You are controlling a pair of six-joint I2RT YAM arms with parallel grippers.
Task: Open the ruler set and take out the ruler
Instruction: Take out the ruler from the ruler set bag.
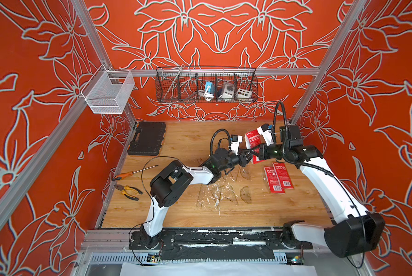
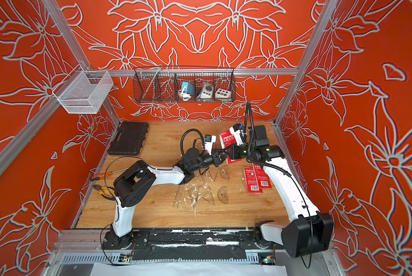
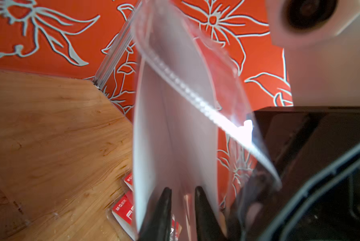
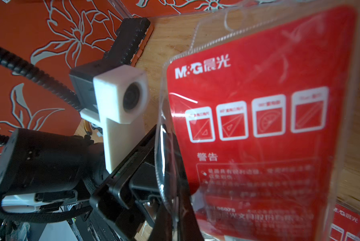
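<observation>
Plainly legible, the red card inside the ruler set (image 4: 258, 125) reads "M&G" with Chinese characters beside it, above four white-framed pictograms of two set squares, a protractor and a ruler; the smaller print is blurred. Two more red packs (image 1: 278, 178) lie on the wooden table (image 1: 188, 210), walled in red with pale flower outlines. The ruler set is held upright above the table's far right part, its lower end pinched in the fully closed right fingers (image 1: 259, 153). The left fingers (image 3: 163, 210) stand slightly apart at its clear plastic edge; whether they grip it I cannot tell.
</observation>
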